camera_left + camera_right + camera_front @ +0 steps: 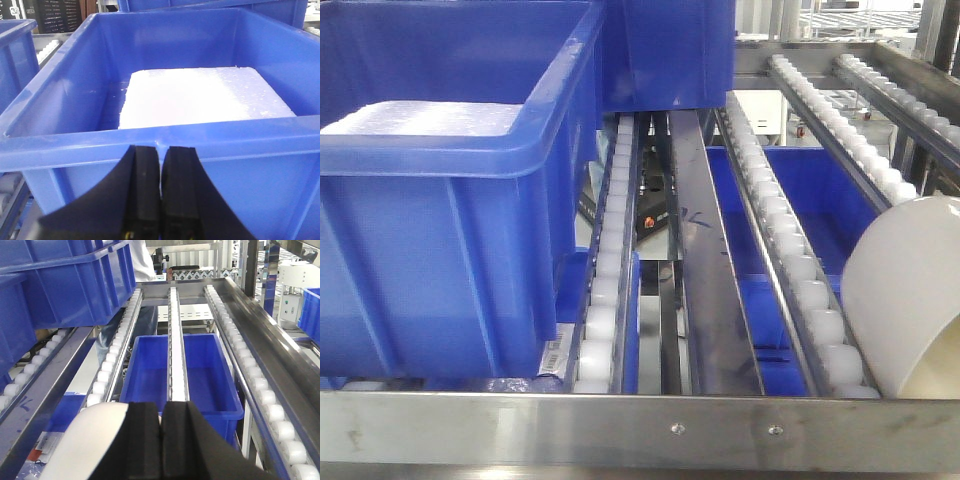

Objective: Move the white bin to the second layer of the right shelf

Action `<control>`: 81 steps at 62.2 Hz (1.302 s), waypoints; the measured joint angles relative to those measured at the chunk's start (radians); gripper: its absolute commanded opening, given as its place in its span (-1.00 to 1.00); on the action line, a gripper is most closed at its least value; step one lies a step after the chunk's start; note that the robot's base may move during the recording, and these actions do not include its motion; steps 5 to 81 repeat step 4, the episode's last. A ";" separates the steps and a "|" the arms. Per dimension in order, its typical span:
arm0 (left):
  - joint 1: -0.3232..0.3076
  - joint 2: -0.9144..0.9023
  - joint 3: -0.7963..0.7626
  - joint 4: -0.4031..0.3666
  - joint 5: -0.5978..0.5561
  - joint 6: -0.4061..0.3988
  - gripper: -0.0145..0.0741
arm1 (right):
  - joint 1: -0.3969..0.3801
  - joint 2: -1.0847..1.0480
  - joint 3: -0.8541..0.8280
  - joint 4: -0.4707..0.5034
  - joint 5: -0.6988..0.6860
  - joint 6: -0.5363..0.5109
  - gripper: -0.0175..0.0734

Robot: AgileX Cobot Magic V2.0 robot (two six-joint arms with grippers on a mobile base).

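Observation:
The white bin [905,290] hangs tilted on its side at the right edge of the front view, just above the roller rows [790,250] of the right shelf second layer and behind its riveted steel front bar [640,425]. In the right wrist view the white bin [85,440] curves away to the lower left of my right gripper [161,412], whose fingers are pressed together on the bin's rim. My left gripper [161,150] is shut with nothing between its fingers, close to the near wall of a blue crate [60,100].
A large blue crate [450,200] holding a white foam slab [200,95] fills the left lanes of the roller level. Another blue crate [670,50] stands behind it. An open blue crate [200,375] sits on the level below, under the rollers [172,340].

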 measured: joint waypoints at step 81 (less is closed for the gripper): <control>0.000 0.000 0.000 0.000 0.000 0.000 -0.48 | 0.000 0.000 0.000 0.000 0.000 0.000 -0.49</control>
